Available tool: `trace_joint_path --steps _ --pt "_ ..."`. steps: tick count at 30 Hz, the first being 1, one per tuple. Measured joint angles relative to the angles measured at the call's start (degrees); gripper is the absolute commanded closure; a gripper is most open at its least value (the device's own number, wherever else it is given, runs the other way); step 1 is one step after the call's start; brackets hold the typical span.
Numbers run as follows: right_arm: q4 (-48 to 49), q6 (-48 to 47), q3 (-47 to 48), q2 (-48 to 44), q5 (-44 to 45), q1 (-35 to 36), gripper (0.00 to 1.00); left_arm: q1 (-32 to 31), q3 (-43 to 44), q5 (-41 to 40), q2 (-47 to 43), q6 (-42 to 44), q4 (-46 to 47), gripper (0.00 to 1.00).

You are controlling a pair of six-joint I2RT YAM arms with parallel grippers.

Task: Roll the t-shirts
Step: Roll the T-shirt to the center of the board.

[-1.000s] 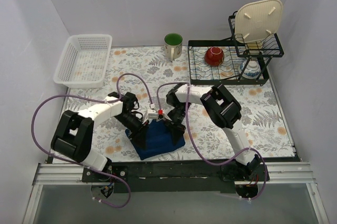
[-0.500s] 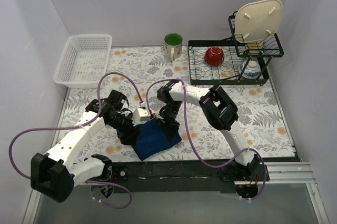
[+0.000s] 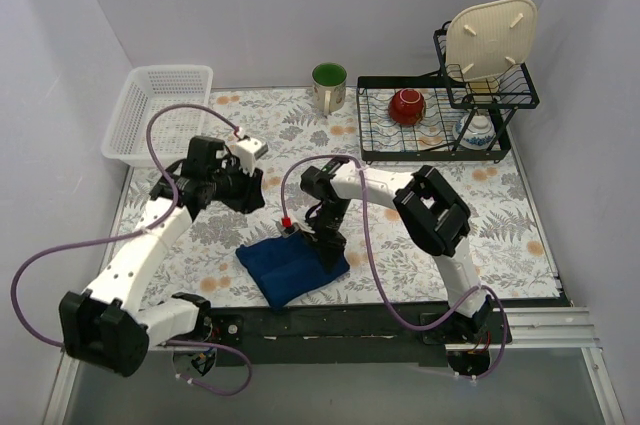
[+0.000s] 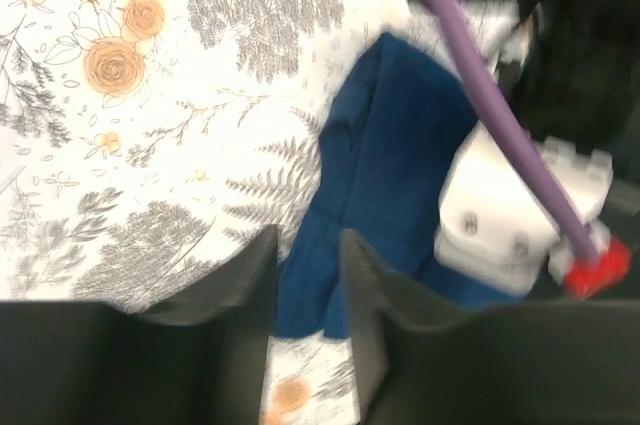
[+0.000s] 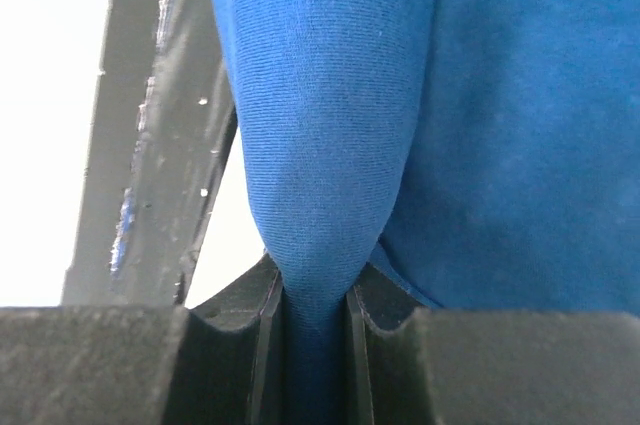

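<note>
The dark blue t-shirt lies folded into a small bundle on the floral table near the front edge. My right gripper is down at its upper right edge. In the right wrist view the gripper is shut on a pinched fold of the t-shirt. My left gripper is lifted up and away to the left of the shirt. In the left wrist view its fingers stand a narrow gap apart with nothing between them. The t-shirt and the right arm's white wrist show below.
A white basket stands at the back left. A green mug is at the back middle. A black wire dish rack at the back right holds a red bowl and a cream plate.
My left gripper has let go of the shirt and swung up and back to the left. My right gripper has stayed on the shirt's edge. The bundle lies a little flatter.
</note>
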Motion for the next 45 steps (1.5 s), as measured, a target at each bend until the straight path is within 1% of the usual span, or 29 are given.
trace_joint_path --steps 1,4,6,8,11,17,23,27,32,35,41,45 --pt "1.1 0.5 -0.6 -0.6 0.3 0.0 0.99 1.4 1.8 0.6 2.3 -2.2 0.4 1.0" --pt "4.9 2.3 -3.3 -3.1 1.4 0.0 0.99 7.1 5.3 5.2 10.0 -8.1 -0.8 1.0" --pt "7.5 3.6 -5.8 -4.9 1.7 0.0 0.99 9.8 6.4 8.3 15.0 -11.2 -2.8 1.0" --pt "10.1 5.0 -7.9 -6.4 1.9 0.0 0.99 10.2 6.3 10.6 18.5 -13.9 -4.5 1.0" --pt "14.3 7.6 -11.1 -8.5 2.5 0.0 0.99 8.2 5.9 13.2 21.0 -16.8 -6.3 1.0" --pt "23.3 12.1 -18.0 -14.5 4.9 0.0 0.99 0.1 4.7 15.7 24.5 -19.6 -7.1 1.0" --pt "29.4 14.8 -22.0 -17.4 6.3 -0.1 0.99 -3.8 -0.9 14.6 30.9 -21.6 -5.6 1.0" --pt "32.2 15.9 -24.3 -18.4 6.3 -0.1 0.99 -5.6 -0.3 11.5 37.9 -21.2 -2.8 1.0" --pt "35.4 17.5 -26.8 -19.8 6.6 -0.2 0.99 -6.3 6.0 12.0 44.6 -19.9 -3.5 1.0" --pt "37.9 19.7 -28.6 -21.2 7.9 -0.2 0.99 -7.0 11.0 13.7 48.8 -19.3 -4.0 1.0" --pt "42.8 25.7 -32.6 -25.2 14.2 -0.1 0.99 -10.4 19.7 15.9 54.8 -17.1 -3.7 1.0" --pt "43.8 26.5 -34.6 -27.7 18.7 -0.5 0.99 -12.5 25.9 17.6 58.9 -16.7 -2.5 1.0"
